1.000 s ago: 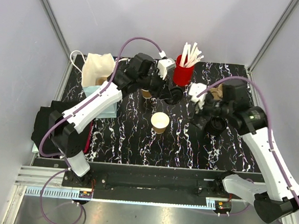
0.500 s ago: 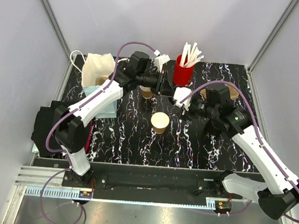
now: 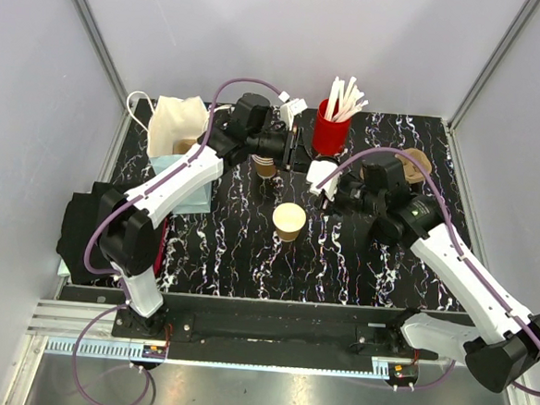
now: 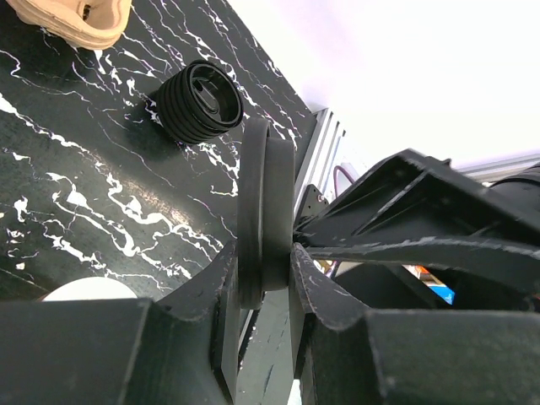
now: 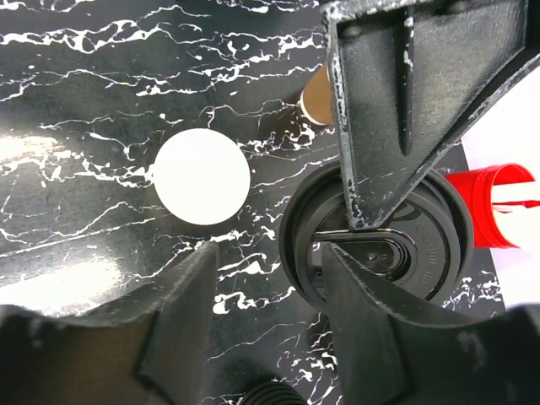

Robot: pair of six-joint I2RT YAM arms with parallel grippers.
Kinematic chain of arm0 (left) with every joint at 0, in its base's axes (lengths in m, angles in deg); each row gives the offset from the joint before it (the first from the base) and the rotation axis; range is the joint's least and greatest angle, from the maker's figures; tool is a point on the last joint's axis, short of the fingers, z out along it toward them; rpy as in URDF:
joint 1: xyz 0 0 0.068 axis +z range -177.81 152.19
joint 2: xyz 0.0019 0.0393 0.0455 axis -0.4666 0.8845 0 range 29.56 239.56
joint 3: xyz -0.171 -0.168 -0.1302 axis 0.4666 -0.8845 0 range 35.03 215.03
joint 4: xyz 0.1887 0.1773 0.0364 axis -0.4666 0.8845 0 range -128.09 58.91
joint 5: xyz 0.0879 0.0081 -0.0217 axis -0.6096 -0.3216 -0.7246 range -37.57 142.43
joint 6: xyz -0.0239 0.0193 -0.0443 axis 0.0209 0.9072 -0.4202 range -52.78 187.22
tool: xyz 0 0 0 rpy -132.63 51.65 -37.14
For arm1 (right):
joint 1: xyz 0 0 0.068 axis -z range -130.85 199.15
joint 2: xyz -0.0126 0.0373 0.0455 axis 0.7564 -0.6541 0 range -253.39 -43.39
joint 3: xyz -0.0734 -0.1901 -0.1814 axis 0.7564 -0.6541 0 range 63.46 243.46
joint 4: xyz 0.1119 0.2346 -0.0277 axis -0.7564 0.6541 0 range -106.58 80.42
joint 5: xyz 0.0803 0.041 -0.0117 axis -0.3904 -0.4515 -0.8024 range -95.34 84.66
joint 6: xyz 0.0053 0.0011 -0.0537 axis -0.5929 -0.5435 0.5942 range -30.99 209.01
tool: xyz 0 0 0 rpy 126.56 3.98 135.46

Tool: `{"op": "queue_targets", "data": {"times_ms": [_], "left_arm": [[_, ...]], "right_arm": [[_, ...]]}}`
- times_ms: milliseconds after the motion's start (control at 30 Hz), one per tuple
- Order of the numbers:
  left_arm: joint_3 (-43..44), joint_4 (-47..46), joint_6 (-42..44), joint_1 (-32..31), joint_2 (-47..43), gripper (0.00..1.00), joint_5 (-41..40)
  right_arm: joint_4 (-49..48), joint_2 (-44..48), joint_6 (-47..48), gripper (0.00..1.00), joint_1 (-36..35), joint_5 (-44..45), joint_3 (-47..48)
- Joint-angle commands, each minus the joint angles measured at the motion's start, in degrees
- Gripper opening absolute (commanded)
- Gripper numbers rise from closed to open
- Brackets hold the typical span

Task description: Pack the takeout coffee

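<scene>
Both arms, the left arm [image 3: 174,188] and the right arm [image 3: 474,272], have smooth white shells between bulky black joints. A thin purple cable [image 3: 244,79] loops along each. The fingers [image 5: 396,101] are matte black wedges, scuffed with pale flecks along their edges.

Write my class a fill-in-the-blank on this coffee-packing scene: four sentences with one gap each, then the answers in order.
1. The left gripper is shut on a black ____.
2. The single coffee cup is ____ inside.
3. The cup of white sticks is coloured ____.
4. The right gripper has its jaws ____.

Missing words: lid; white; red; open.
</scene>
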Motion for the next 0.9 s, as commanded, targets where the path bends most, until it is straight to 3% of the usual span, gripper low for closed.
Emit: {"op": "queue_targets", "data": {"times_ms": [0, 367, 867], "left_arm": [[-0.71, -3.26, -0.98, 0.03, -2.42, 0.14, 2.40], [-1.41, -3.87, -1.69, 0.03, -3.04, 0.14, 2.84], [-1.41, -4.40, -2.30, 0.12, -3.04, 0.16, 3.19]], "right_arm": [[-4.82, -0.22, 0.51, 0.53, -0.48, 2.52, -0.42], [-6.14, -1.72, 1.65, 0.36, -0.48, 5.24, -0.16], [-6.58, -3.83, 3.85, 0.41, -1.71, 7.79, 0.02]]}}
